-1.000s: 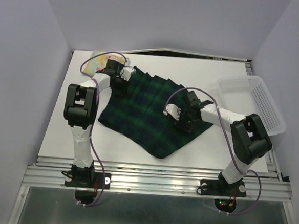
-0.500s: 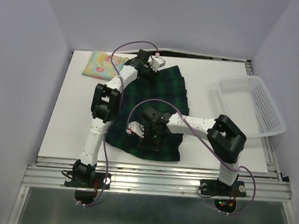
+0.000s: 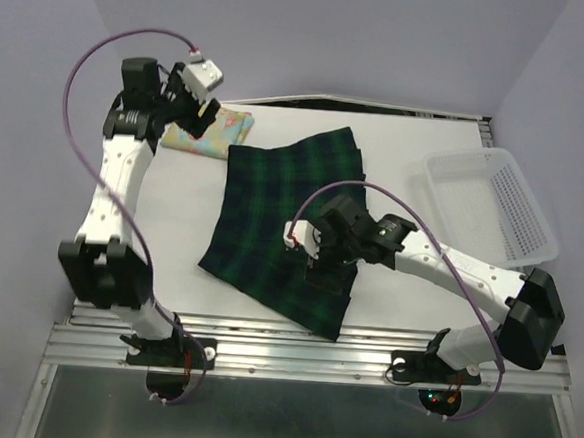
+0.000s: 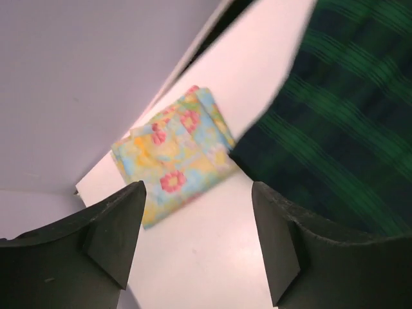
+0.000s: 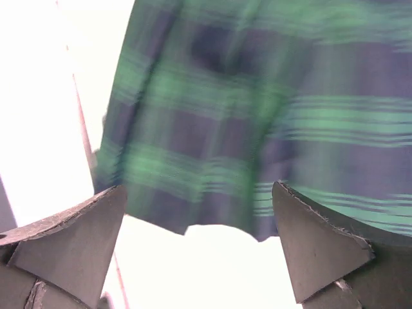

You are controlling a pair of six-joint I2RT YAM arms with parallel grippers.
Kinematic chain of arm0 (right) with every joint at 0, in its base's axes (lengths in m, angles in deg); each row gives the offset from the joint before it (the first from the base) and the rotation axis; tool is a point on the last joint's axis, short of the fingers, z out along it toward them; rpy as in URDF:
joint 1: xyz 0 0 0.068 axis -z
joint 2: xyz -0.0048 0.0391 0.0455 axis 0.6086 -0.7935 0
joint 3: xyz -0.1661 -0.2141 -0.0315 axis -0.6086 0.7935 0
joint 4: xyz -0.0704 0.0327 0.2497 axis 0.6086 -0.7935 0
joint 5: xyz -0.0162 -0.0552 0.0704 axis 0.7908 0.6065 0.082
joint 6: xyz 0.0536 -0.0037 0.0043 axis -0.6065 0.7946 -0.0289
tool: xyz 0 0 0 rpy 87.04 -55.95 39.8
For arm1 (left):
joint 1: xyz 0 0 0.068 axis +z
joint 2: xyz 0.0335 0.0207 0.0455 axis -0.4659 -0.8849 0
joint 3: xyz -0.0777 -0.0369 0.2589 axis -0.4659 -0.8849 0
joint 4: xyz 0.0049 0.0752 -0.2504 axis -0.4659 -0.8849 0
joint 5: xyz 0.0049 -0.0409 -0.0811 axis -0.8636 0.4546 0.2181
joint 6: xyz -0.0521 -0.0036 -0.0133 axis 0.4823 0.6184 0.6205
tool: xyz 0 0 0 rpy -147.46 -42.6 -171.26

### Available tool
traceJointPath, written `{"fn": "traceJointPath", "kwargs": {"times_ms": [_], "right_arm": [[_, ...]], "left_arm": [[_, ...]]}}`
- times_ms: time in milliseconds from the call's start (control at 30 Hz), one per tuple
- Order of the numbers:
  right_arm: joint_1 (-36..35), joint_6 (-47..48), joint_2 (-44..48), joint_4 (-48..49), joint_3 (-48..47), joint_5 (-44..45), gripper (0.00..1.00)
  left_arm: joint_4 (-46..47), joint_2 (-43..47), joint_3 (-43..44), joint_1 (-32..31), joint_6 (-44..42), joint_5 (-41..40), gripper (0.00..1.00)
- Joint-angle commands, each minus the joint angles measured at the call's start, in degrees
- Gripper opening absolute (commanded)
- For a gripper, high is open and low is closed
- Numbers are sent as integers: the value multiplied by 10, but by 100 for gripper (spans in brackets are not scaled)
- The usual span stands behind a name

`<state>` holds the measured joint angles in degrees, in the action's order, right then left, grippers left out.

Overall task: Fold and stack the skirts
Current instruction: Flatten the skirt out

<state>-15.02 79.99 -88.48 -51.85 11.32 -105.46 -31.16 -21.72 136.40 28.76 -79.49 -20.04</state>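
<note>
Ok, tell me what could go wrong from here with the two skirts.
1. The plaid skirt lies spread with its near corner close to the table's front edge; a pull could drag it over.
2. The right gripper, open low over the plaid skirt, may pinch one layer or bunch it.
3. The folded floral skirt sits by the far edge; the open left gripper could nudge it off.

Plaid skirt (image 3: 277, 218): dark green/navy, spread flat, folded over, mid-desk, slanting from near edge to far edge. Floral skirt (image 3: 210, 132): pale yellow w/ pink/blue flowers, folded small, far-left corner, just beside plaid.
</note>
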Motion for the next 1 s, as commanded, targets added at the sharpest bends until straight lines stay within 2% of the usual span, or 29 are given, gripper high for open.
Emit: {"fn": "traceJointPath", "kwargs": {"times_ms": [0,33,133,200,300,400,433,567,667,733,800,833,967], "right_arm": [[-22,-43,3,-31,52,-55,100],[-30,-67,4,-6,71,-51,100],[-72,-124,2,36,86,-42,100],[-100,-141,2,57,96,-23,100],[-135,-160,5,91,125,16,100],[-167,-168,-8,111,157,52,100],[-192,-170,-18,113,156,98,100],[-197,-193,-58,125,148,121,100],[-204,-204,-72,131,147,161,100],[-204,-207,-85,137,149,203,98],[-204,-206,-93,142,153,223,82],[-204,-201,-95,154,162,244,61],[-204,-200,-100,163,166,265,12]], "left_arm": [[-96,201,-298,-15,-267,80,77],[-93,276,-353,3,-297,80,75],[-91,367,-506,22,-368,85,71],[-104,423,-569,28,-381,91,68],[-100,468,-614,39,-365,114,68],[-113,494,-642,39,-395,120,68],[-113,499,-659,40,-406,113,68],[-146,501,-687,40,-516,92,69],[-142,491,-693,40,-534,87,71],[-161,484,-697,40,-589,85,73],[-158,485,-704,41,-613,84,73],[-167,484,-713,41,-643,77,74],[-211,486,-733,42,-763,53,74]]}}
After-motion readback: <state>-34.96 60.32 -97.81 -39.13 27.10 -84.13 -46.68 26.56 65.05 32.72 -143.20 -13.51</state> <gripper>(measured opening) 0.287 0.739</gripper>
